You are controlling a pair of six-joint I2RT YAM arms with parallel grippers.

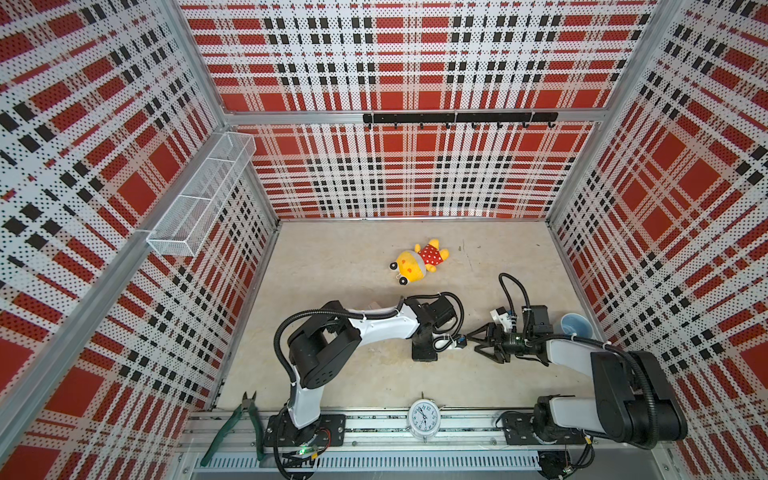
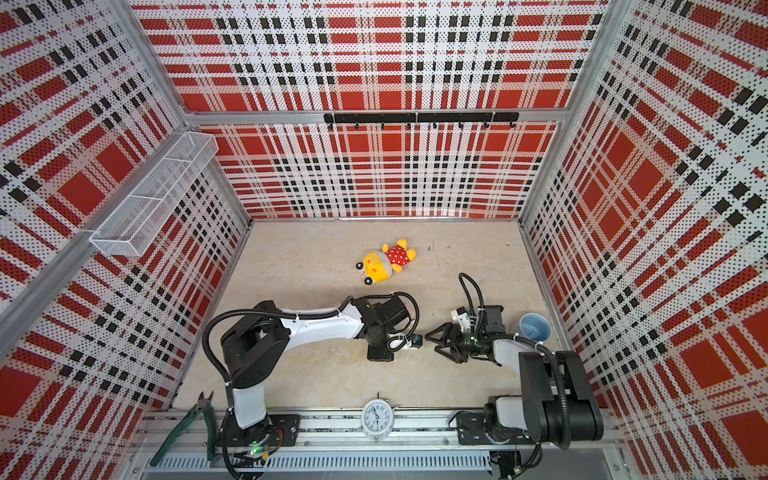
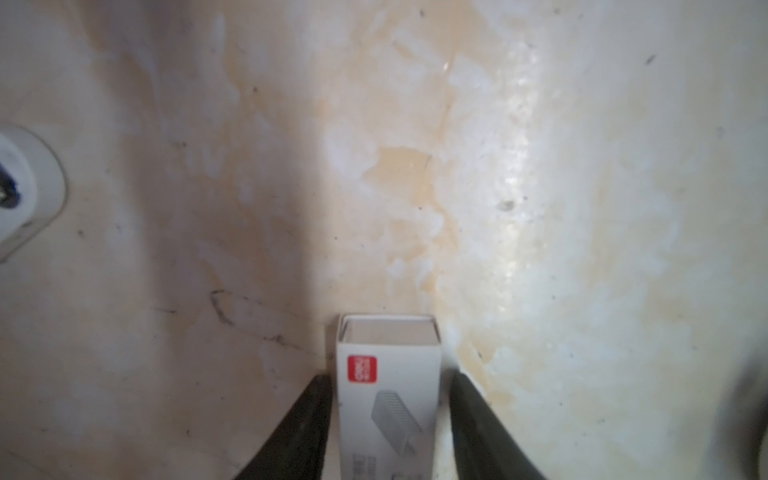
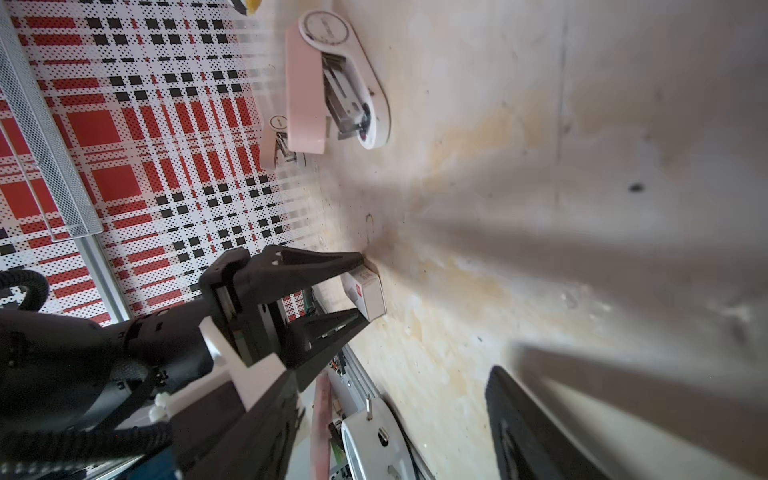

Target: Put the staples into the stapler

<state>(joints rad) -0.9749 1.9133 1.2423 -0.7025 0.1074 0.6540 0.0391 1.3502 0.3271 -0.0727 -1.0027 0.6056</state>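
We find no loose staples in any view: no silvery strip shows, so we judge they are inside the small white box (image 3: 388, 415). It lies flat on the table (image 3: 540, 208), and the end facing away from the arm is closed. The left gripper (image 3: 390, 375) brackets that box with its jaws partly apart, one side against the cardboard and a sliver of gap at the other. It is not pinching, and we read this as steadying the box for the other arm. The right gripper (image 1: 471, 343) hangs just beside it, spread wide and empty.

The right wrist view shows the stapler (image 4: 336, 83). Its pink lid is swung up and its channel bared for loading, well apart from the box. In both top views the left arm hides the box.
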